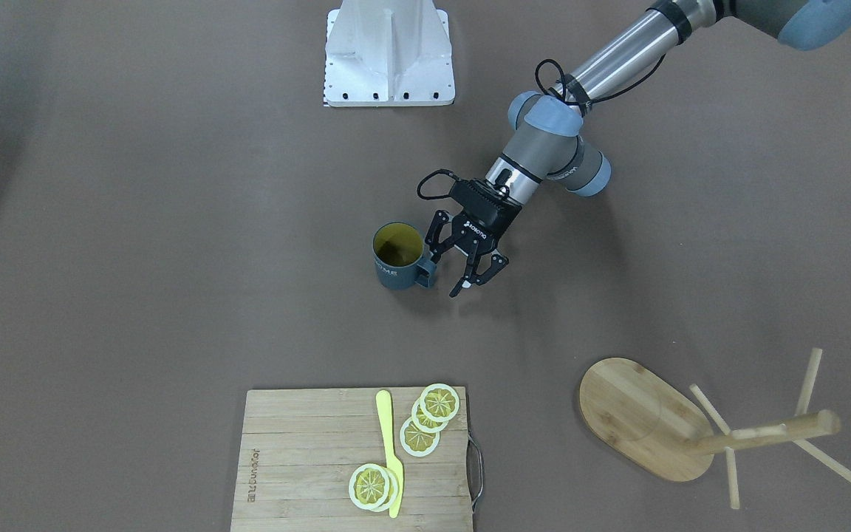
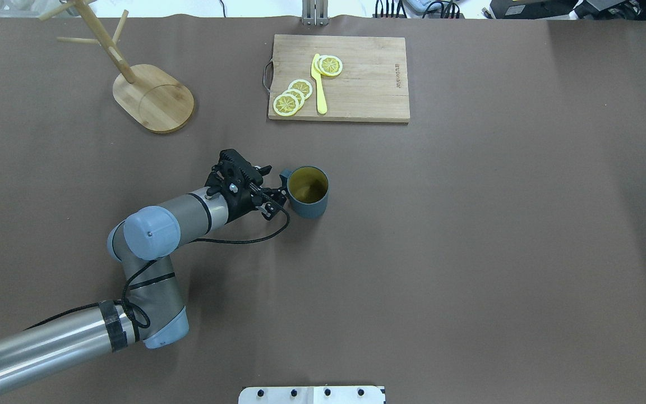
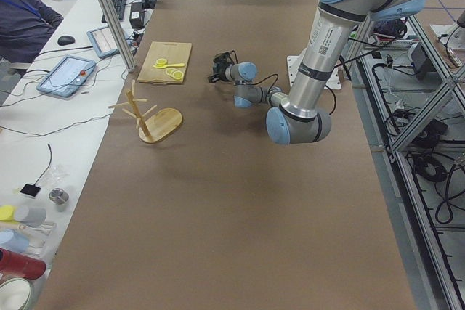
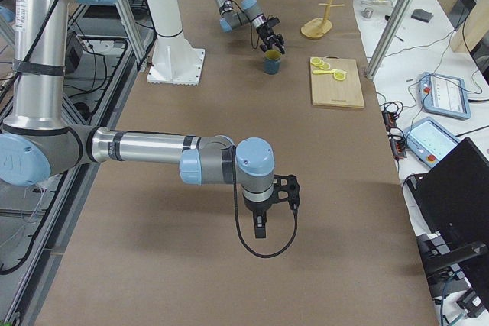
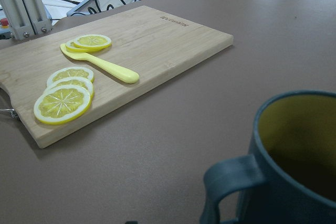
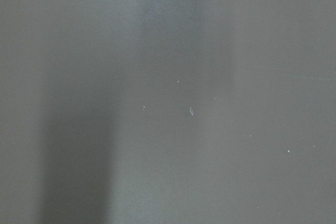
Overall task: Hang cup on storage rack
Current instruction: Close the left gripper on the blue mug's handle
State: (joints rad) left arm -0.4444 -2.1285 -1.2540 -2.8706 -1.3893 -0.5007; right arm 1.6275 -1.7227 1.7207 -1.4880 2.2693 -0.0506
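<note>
Cup [image 1: 398,255]: upright on the table [image 1: 174,222], not lifted.
Left claw [image 1: 461,272]: wide, empty, just beside the handle [image 1: 426,275]; possibly touching it, hard to tell.
Storage rack [image 1: 640,414]: well apart, pegs bare.
Remaining: grasp, carry, hang.

You have one cup [image 1: 394,275], one storage rack [image 1: 636,414] and one cutting board [image 1: 300,443] on the worktop [image 1: 174,222] — the board carries five lemon slices [image 1: 440,403] and one yellow knife [image 1: 390,451].
</note>
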